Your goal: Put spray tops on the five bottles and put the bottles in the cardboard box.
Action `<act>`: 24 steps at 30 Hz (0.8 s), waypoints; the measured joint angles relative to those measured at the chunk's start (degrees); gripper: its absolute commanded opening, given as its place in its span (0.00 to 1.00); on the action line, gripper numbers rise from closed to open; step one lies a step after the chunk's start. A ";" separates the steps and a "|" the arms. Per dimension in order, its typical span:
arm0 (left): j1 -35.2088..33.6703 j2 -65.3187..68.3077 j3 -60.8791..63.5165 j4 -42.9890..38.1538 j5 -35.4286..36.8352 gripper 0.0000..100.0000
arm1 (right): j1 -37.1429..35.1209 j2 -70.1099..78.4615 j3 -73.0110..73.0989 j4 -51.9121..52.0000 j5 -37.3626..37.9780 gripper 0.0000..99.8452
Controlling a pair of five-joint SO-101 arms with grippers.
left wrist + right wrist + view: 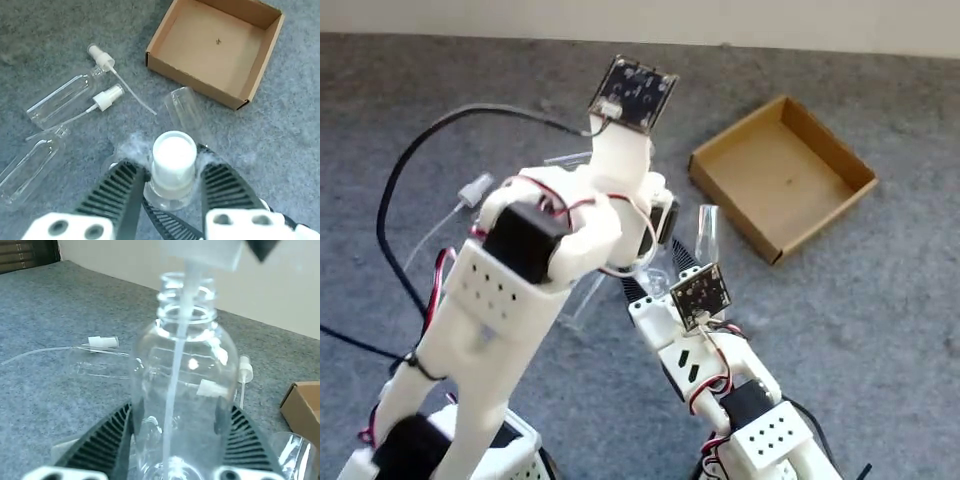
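The right hand (175, 450) is clamping an upright clear bottle (182, 370) near the middle of the tabletop (880, 330). The left hand (172, 175) is gripping a white spray top (173, 155) just above the bottle's neck, with its tube hanging down inside. The cardboard box (780, 170) is sitting toward the far right edge.

A clear bottle (184, 111) lying on its side between me and the open-topped cardboard box (197, 84) barred my straight line to it, two more bottles (59, 100) and loose spray tops (106, 98) cluttered the carpet (50, 30) on the side away from the box, and the bare stretch beside the box left me room.
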 measured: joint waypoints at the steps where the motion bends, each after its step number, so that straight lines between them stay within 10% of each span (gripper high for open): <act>1: 0.00 -1.85 2.81 -2.02 0.00 0.05 | 0.00 0.00 0.00 0.00 0.00 0.17; 12: -0.35 -21.27 29.36 -21.45 -6.07 0.06 | -0.09 0.00 0.00 0.00 0.09 0.17; 24: -0.18 -25.23 33.76 -23.74 -9.93 0.18 | -0.09 0.00 0.00 0.00 0.18 0.17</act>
